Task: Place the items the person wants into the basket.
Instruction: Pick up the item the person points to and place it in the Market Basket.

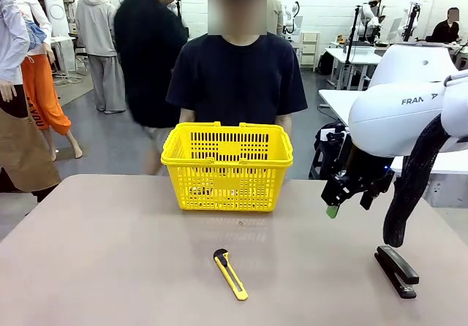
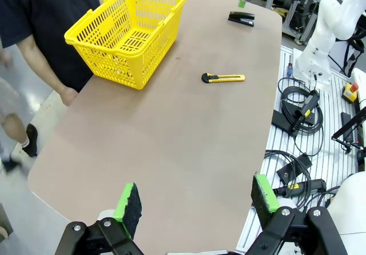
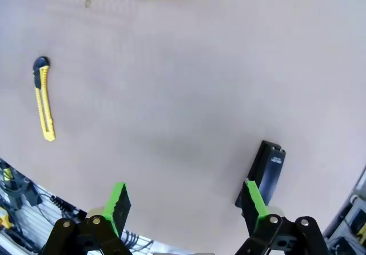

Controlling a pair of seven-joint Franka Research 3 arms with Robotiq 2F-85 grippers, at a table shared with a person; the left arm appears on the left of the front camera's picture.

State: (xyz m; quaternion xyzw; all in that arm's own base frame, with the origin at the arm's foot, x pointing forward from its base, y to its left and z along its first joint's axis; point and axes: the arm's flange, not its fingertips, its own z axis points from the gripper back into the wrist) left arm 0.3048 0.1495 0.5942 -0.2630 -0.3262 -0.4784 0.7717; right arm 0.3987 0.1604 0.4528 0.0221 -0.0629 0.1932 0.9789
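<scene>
- Basket (image 1: 227,167) sits at the tabletop's (image 1: 110,267) far edge, just before the person (image 1: 238,77) — handy for both.
- Right gripper (image 1: 349,203) hangs wide above the stapler (image 1: 396,270); left gripper (image 2: 194,206) wide too, holding nothing.
- Box cutter (image 1: 230,273) lies mid-table — likely unwanted.

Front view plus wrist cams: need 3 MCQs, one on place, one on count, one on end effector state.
1. Where is the box cutter relative to the basket?
A. inside it
B. on the table, on the robot's side of it
C. in the person's hand

2. How many tools lie on the bare table?
A. two
B. four
C. none

3. What state is the right end effector in?
A. shut on the stapler
B. shut on nothing
C. open, holding nothing

Answers:
1 B: the cutter lies flat on the table, nearer the camera than the basket.
2 A: just the cutter and the stapler.
3 C: in the right wrist view its fingers stand wide apart above the table with nothing between them.
</scene>
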